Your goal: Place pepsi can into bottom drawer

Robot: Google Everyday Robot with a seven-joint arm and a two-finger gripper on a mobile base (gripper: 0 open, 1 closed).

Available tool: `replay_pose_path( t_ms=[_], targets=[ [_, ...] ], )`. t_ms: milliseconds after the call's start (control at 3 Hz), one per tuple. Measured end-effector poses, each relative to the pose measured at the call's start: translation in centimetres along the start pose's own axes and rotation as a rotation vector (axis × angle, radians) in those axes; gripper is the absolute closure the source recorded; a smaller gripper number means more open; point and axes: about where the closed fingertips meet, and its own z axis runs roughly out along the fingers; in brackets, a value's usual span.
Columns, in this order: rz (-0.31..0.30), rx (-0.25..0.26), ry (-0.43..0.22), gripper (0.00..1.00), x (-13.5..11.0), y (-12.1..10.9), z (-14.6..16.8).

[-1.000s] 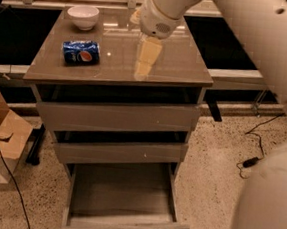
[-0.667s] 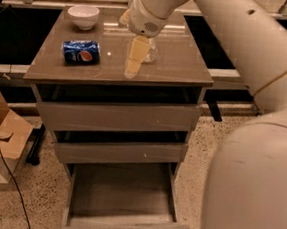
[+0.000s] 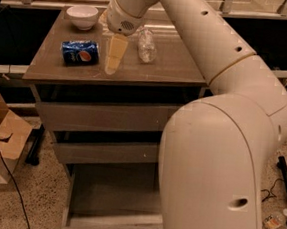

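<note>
The pepsi can (image 3: 80,52), blue with a round logo, lies on its side at the left of the cabinet top (image 3: 152,69). My gripper (image 3: 111,66) points down at the top, just right of the can and a small gap away from it. It holds nothing that I can see. The bottom drawer (image 3: 111,191) is pulled open below, and its shown inside is bare. My arm hides the drawer's right part.
A white bowl (image 3: 82,16) stands at the back left of the top. A clear plastic bottle (image 3: 146,45) lies right of the gripper. The two upper drawers (image 3: 103,115) sit above the open one. A cardboard box (image 3: 0,141) and cables lie on the floor at the left.
My gripper has moved left across the cabinet top, closer to the can. The can, bowl and drawer have not moved.
</note>
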Motion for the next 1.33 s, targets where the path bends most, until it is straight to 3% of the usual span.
replay_pose_path(
  t_ms=[667, 1333],
  targets=[
    [-0.012, 0.019, -0.05, 0.0, -0.9, -2.7, 3.8],
    [0.027, -0.01, -0.111, 0.0, -0.6, -5.2, 8.6]
  ],
)
